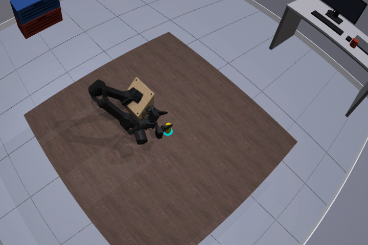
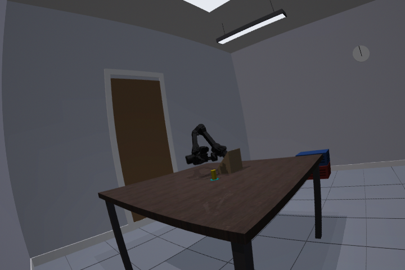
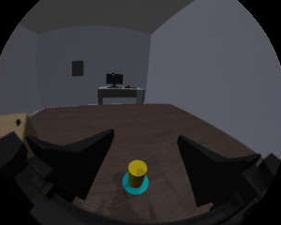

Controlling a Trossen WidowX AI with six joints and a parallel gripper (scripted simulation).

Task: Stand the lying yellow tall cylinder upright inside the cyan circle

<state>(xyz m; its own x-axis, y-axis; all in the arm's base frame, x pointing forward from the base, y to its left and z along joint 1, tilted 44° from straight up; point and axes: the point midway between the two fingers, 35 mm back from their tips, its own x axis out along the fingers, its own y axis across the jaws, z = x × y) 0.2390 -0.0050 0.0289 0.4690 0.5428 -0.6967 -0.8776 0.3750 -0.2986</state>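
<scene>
The yellow tall cylinder [image 1: 168, 123] [image 2: 213, 174] [image 3: 137, 174] stands upright on the cyan circle [image 1: 167, 133] [image 2: 217, 179] [image 3: 136, 190]. In the wrist view cyan shows around its base, and it looks upright in the exterior view. My gripper [image 1: 169, 119] [image 3: 146, 137] is wide open and empty. In the wrist view the cylinder shows low between the two spread fingers, touching neither. In the top view one finger crosses in front of the cylinder and hides part of its side. In the exterior view the gripper is behind and above the cylinder.
The arm's tan wooden mounting block [image 1: 145, 93] [image 2: 235, 160] [image 3: 8, 128] stands beside the gripper, at the left edge of the wrist view. All stand on the brown wooden table [image 1: 207, 121] [image 2: 184, 194] [image 3: 145, 114]. A desk [image 1: 306, 14] is away from the table.
</scene>
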